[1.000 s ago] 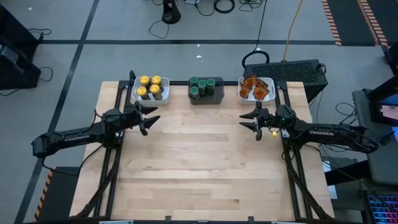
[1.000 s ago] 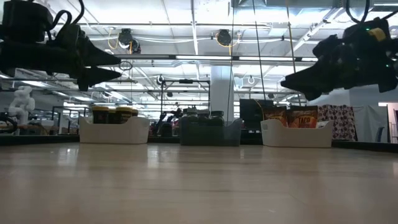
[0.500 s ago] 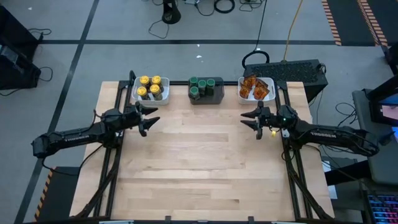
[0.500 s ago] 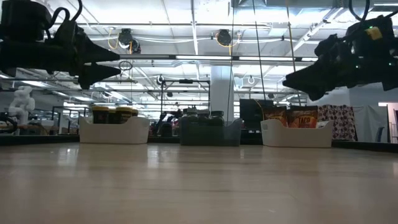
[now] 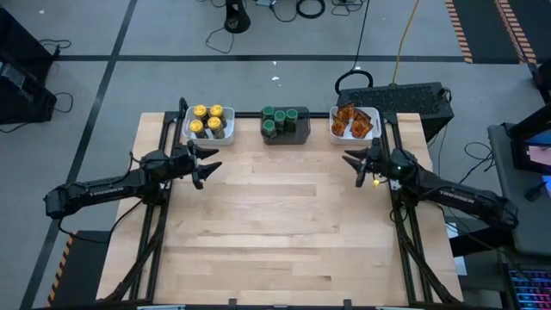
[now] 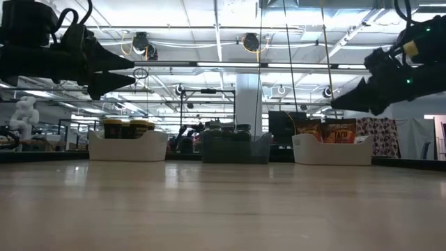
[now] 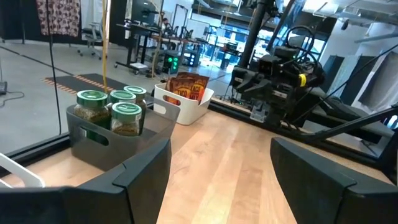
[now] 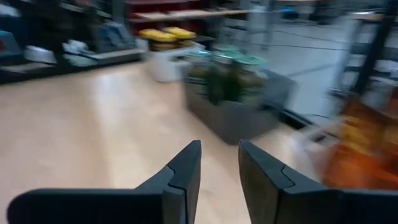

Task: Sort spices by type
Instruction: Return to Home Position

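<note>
Jars with yellow lids (image 5: 207,121) stand in a white bin (image 5: 188,134) at the far left. Jars with green lids (image 5: 279,119) stand in a dark grey bin (image 5: 297,135) at the far middle. Orange-brown packets (image 5: 353,120) lie in a white bin (image 5: 374,112) at the far right. My left gripper (image 5: 207,165) hovers open and empty just near of the yellow-lid bin. My right gripper (image 5: 355,164) hovers empty just near of the packet bin, with only a narrow gap between its fingers (image 8: 186,165).
The three bins stand in a row along the table's far edge (image 6: 230,148). The wooden tabletop (image 5: 284,232) stretches from the grippers to the near edge. A black box (image 5: 405,96) sits behind the table's far right corner.
My right gripper has drawn back toward the table's right edge, swinging its fingers more toward the far edge. My left gripper has kept still. The jars and packets have not moved.
</note>
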